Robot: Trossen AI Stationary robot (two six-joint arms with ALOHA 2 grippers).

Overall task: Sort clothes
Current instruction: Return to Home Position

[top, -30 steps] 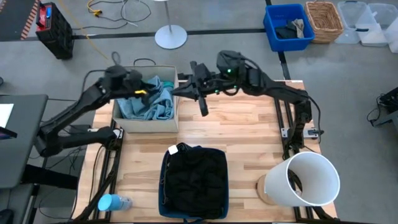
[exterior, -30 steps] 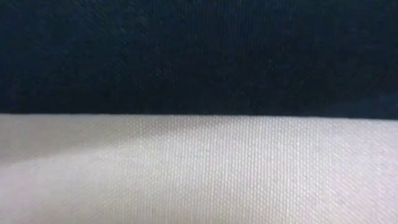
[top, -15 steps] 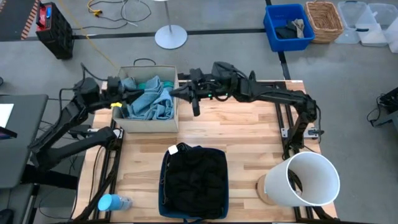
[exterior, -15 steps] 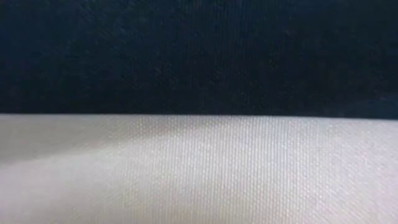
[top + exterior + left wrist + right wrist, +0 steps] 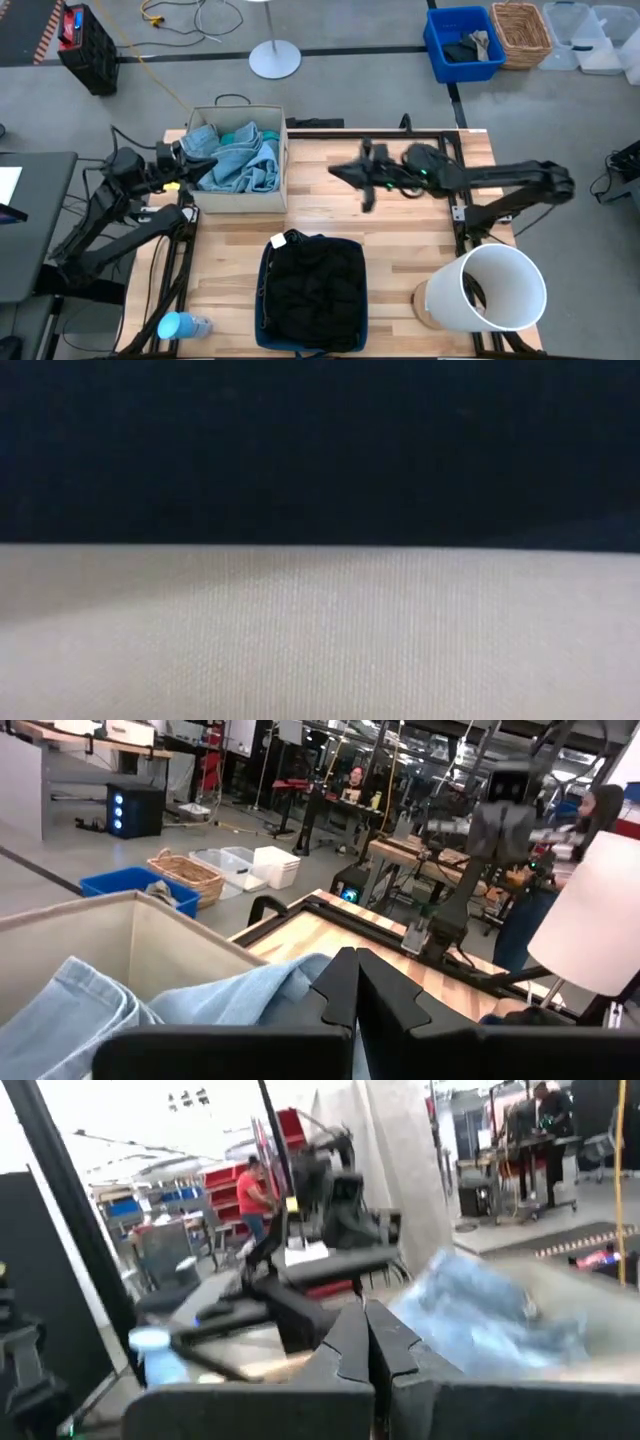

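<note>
A beige box (image 5: 235, 196) stands at the table's far left. In it lie a light blue denim garment (image 5: 240, 165) and a teal one (image 5: 240, 132). A black garment (image 5: 315, 280) fills the dark blue bin (image 5: 262, 300) at the near middle. My left gripper (image 5: 200, 163) is shut over the box's left wall, with the denim (image 5: 200, 1005) just beyond its fingers and nothing between them. My right gripper (image 5: 338, 172) is shut and empty above bare table, right of the box. The low view shows only dark and pale fabric close up.
A tall white bin (image 5: 487, 290) stands upright at the table's near right corner. A light blue bottle (image 5: 180, 325) sits off the near left corner. On the floor beyond the table are a blue crate (image 5: 462, 42) and a wicker basket (image 5: 520, 30).
My left gripper has drawn back from over the box toward the table's left edge. My right gripper has pulled away from the box toward the table's right edge and slightly nearer. The denim and teal garments stay in the box.
</note>
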